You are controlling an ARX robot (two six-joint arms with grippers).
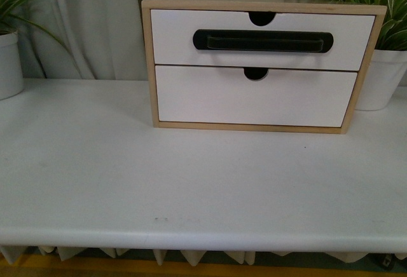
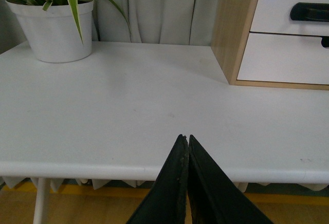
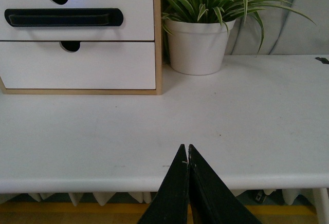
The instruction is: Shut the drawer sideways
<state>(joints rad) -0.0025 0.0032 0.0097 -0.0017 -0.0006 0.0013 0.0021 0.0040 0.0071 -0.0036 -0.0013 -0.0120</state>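
The drawer (image 1: 172, 39) is the upper white front of a small wooden cabinet (image 1: 147, 67) at the back of the table; it has a long black oval handle (image 1: 262, 40) and a half-round notch at its top edge. It is shut, flush with the lower plain drawer front (image 1: 191, 99). It also shows in the left wrist view (image 2: 277, 13) and the right wrist view (image 3: 133, 5). My left gripper (image 2: 185, 137) is shut and empty, over the table's front edge, far from the cabinet. My right gripper (image 3: 186, 147) is shut and empty, also at the front edge. Neither arm shows in the front view.
A white table (image 1: 191, 182) carries the cabinet. A white pot with a striped plant (image 1: 7, 61) stands at the back left, another (image 1: 381, 77) at the back right beside the cabinet. Grey curtains hang behind.
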